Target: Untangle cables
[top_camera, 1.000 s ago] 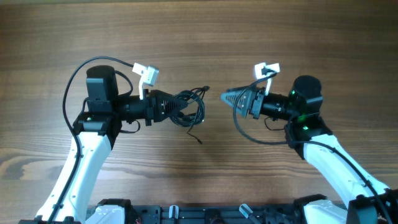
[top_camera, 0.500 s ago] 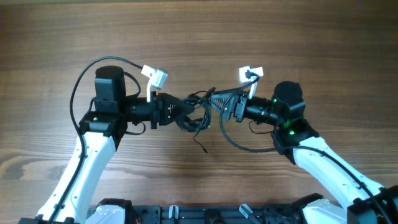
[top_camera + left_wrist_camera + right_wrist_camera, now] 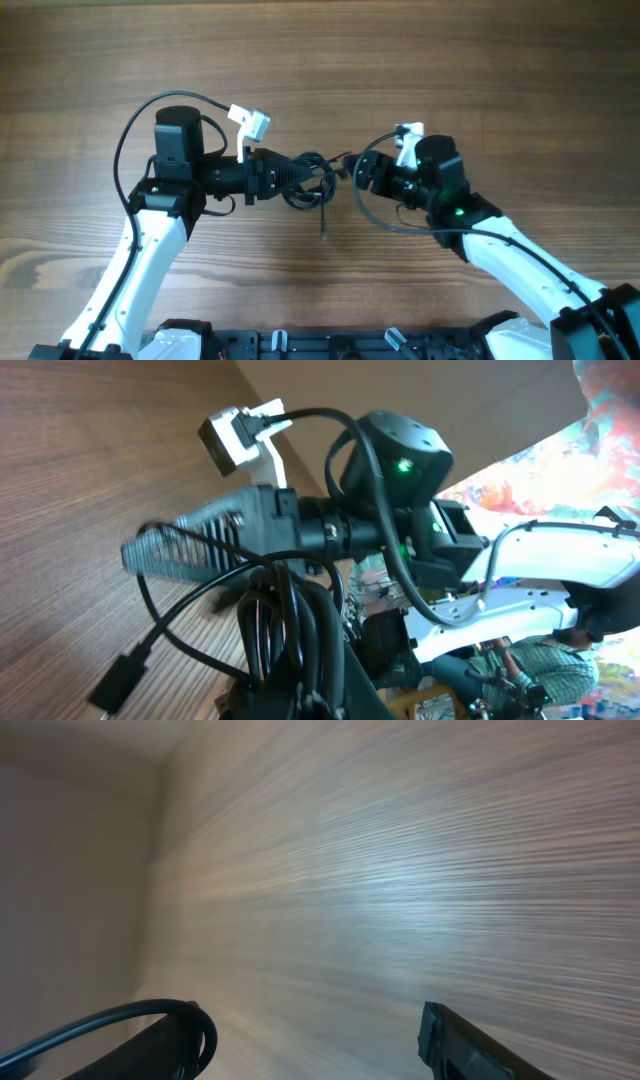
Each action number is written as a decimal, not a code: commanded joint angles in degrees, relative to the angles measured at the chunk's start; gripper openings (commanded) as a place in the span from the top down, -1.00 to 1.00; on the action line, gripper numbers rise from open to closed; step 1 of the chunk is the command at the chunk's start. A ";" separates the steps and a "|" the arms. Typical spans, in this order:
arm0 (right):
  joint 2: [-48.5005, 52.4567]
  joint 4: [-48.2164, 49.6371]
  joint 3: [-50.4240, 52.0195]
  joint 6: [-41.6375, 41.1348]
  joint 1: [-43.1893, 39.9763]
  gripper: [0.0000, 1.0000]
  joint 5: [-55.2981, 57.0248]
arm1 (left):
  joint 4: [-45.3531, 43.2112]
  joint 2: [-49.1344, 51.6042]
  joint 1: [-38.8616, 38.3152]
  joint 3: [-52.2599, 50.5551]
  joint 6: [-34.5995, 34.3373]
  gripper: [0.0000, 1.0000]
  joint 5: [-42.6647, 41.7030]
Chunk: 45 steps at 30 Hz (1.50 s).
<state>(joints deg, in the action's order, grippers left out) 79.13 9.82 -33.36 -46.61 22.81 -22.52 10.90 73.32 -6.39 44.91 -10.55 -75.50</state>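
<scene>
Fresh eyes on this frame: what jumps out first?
The dark knot of cables mid-table, gripped by the left claw, with one plug end dangling loose. Facing it, the right claw sits right beside the knot, open, with only the table showing between its fingers in the wrist view.

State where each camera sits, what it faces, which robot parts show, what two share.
Overhead: above the table, facing down; left arm, right arm, cables between them.
Left wrist: on the left arm, facing the right gripper across the cables.
Right wrist: facing blurred tabletop; own open fingers.
Shared: overhead and left wrist show the cables.
</scene>
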 commanded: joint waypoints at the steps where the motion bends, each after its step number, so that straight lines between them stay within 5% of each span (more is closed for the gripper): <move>1: 1.66 -2.08 0.31 0.15 -4.57 -0.43 7.54 | -0.39 -0.87 -0.26 0.33 1.14 0.92 -5.05; 5: 1.66 -2.43 0.31 1.64 -7.72 -0.50 7.69 | -0.39 -0.87 -0.26 0.33 1.14 0.92 -5.05; 8: 1.64 -2.62 0.31 4.09 -9.40 -0.94 4.00 | -0.39 -0.87 -0.26 0.33 1.16 0.92 -5.01; 14: -2.29 -0.39 0.31 21.29 -12.85 -0.97 -30.18 | 2.25 -0.87 -0.26 0.33 1.18 0.92 9.86; 17: -2.86 11.47 0.31 23.91 -13.66 -0.84 -47.47 | 6.36 -0.85 -0.26 0.31 6.10 0.92 11.96; 20: -2.86 15.69 0.31 24.11 -13.38 -0.80 -49.11 | 12.35 -0.85 -0.26 0.31 11.91 0.92 11.96; 27: -2.84 14.49 0.31 30.25 -5.18 -0.79 -41.03 | 17.09 -0.85 -5.95 0.31 11.89 0.92 11.96; 34: -2.84 -4.00 0.35 42.60 -2.03 -0.44 -39.58 | 17.03 -0.87 -8.28 0.31 14.25 0.86 13.55; 39: -2.84 -3.89 0.37 42.53 -2.01 -0.16 -43.10 | 17.03 -0.87 -8.28 0.31 14.23 0.84 13.46; 42: -2.84 -3.85 0.37 41.90 -2.01 0.32 -43.06 | 17.00 -0.87 -8.28 0.31 14.23 0.84 13.46; 45: -2.84 -3.85 0.37 41.90 -2.01 0.35 -43.04 | 16.81 -0.87 -8.28 0.31 14.21 0.84 12.90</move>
<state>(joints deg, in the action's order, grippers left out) 76.88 5.93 -33.08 -4.86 20.53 -63.81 28.10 73.28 -14.59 44.95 2.55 -61.47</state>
